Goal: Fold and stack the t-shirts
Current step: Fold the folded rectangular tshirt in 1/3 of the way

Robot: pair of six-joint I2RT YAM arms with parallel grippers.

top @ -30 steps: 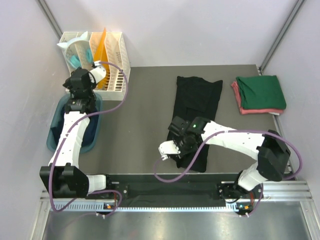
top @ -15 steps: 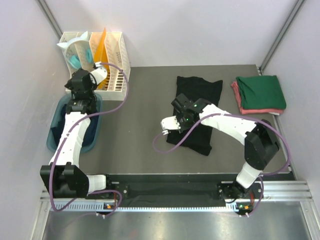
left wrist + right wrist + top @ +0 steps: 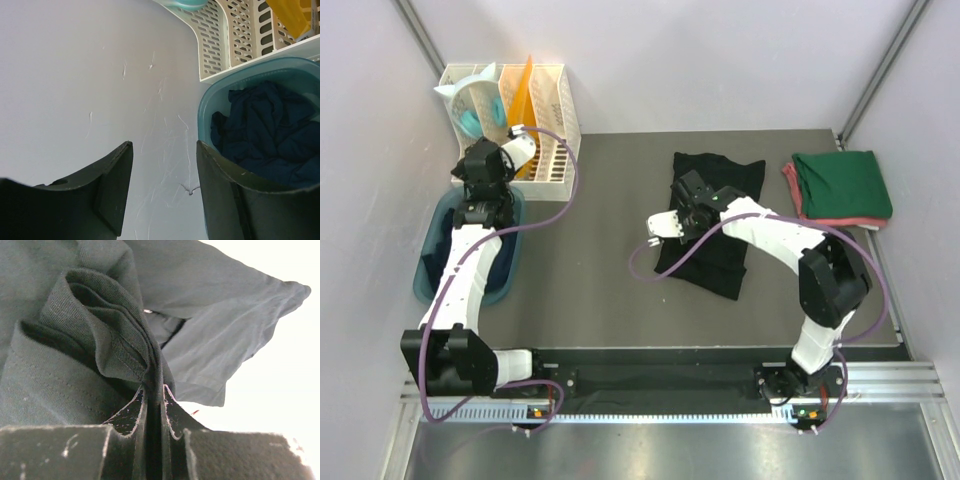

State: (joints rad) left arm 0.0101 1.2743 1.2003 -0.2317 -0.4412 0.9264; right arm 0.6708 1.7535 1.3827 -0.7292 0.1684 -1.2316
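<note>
With right claw [image 3: 154,396] pinching the bunched edge of the black shirt [image 3: 718,280], carry it low and straight to the end nearest the green shirt [image 3: 842,183], then lay flat.

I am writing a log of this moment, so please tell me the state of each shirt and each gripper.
black t-shirt: spread out, partly folded, one fold pinched and lifted
pinkish-red t-shirt: folded, mostly covered
green t-shirt: folded, lying on the pinkish-red t-shirt
navy t-shirt: crumpled inside the teal tub
left gripper: open, empty
right gripper: shut on the black t-shirt
</note>
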